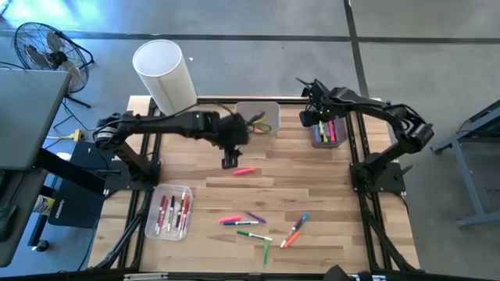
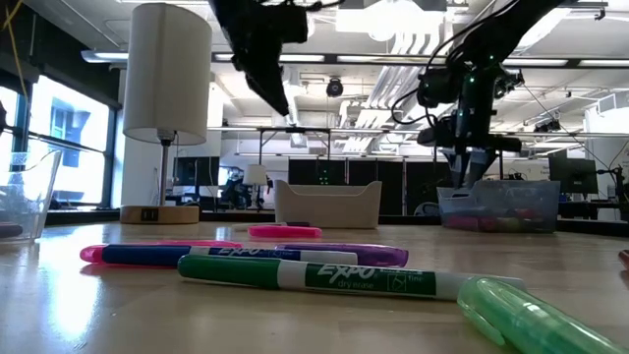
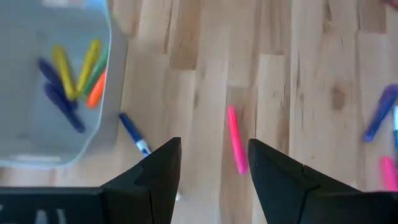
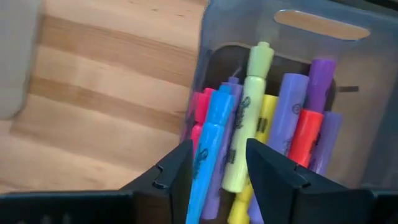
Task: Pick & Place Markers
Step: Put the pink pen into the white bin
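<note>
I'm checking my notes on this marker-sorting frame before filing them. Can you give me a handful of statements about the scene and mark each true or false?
1. The left gripper hangs over a pink marker lying on the table. True.
2. The left gripper is shut on that pink marker. False: its fingers are open and hold nothing.
3. The right gripper is above a clear bin holding highlighters. True.
4. The bin under the right gripper is empty. False: it holds blue, yellow, purple, orange and pink ones.
5. Loose markers lie on the table's near side. True.
</note>
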You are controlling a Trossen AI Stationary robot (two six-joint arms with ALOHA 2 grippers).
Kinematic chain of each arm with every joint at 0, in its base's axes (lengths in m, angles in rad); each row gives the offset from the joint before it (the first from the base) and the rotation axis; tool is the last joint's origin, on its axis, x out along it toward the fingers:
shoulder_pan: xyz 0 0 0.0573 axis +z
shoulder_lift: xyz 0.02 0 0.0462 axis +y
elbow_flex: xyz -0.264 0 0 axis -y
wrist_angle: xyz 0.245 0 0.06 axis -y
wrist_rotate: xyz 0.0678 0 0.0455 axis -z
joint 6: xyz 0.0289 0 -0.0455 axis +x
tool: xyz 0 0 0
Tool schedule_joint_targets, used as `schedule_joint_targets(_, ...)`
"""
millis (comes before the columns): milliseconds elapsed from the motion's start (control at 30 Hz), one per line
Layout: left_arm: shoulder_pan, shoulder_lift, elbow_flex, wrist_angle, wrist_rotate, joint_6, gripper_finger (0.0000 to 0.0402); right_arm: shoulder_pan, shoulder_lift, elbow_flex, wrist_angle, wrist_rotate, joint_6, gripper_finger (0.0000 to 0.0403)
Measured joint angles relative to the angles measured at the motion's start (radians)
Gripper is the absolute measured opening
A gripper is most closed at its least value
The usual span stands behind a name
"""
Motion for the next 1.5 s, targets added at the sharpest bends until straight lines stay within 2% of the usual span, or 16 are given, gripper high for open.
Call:
schedule_joint_targets(167, -0.105, 0.000, 0.000, 0.043, -0.080, 0.012, 0.0183, -0.001, -0.082, 0.000, -0.057, -0.019, 0.005, 0.0144)
schedule_joint_targets(333, -0.202, 0.000, 0.000, 0.057, -0.170, -0.177, 0.0183, 0.081, -0.281, 0.000, -0.116, 0.114, 0.025, 0.0135)
schedule_joint_targets(500, -0.303, 0.008, 0.001, 0.058, -0.235, -0.430, 0.0183, 0.258, -0.507, 0.001, -0.159, 0.127, 0.122, 0.0125)
schedule_joint_targets(667, -0.420, 0.068, 0.016, 0.054, -0.270, -0.623, 0.0183, 0.520, -0.621, 0.001, -0.199, 0.157, 0.267, 0.0116)
schedule_joint_targets(867, -0.542, 0.220, 0.100, -0.027, -0.274, -0.739, 0.0183, 0.825, -0.605, 0.001, -0.199, 0.278, 0.381, 0.0103)
schedule_joint_targets(933, -0.570, 0.264, 0.111, -0.117, -0.269, -0.768, 0.0183, 0.899, -0.590, 0.001, -0.194, 0.310, 0.415, 0.0101)
schedule_joint_targets(1033, -0.600, 0.324, 0.118, -0.147, -0.223, -0.813, 0.0183, 0.994, -0.568, 0.001, -0.186, 0.345, 0.453, 0.0100)
schedule_joint_targets(1200, -0.628, 0.400, 0.115, -0.184, -0.132, -0.830, 0.0183, 1.107, -0.539, 0.001, -0.176, 0.384, 0.508, 0.0100)
schedule_joint_targets(1500, -0.631, 0.426, 0.116, -0.120, -0.149, -0.806, 0.0183, 1.198, -0.497, 0.001, -0.171, 0.399, 0.548, 0.0100)
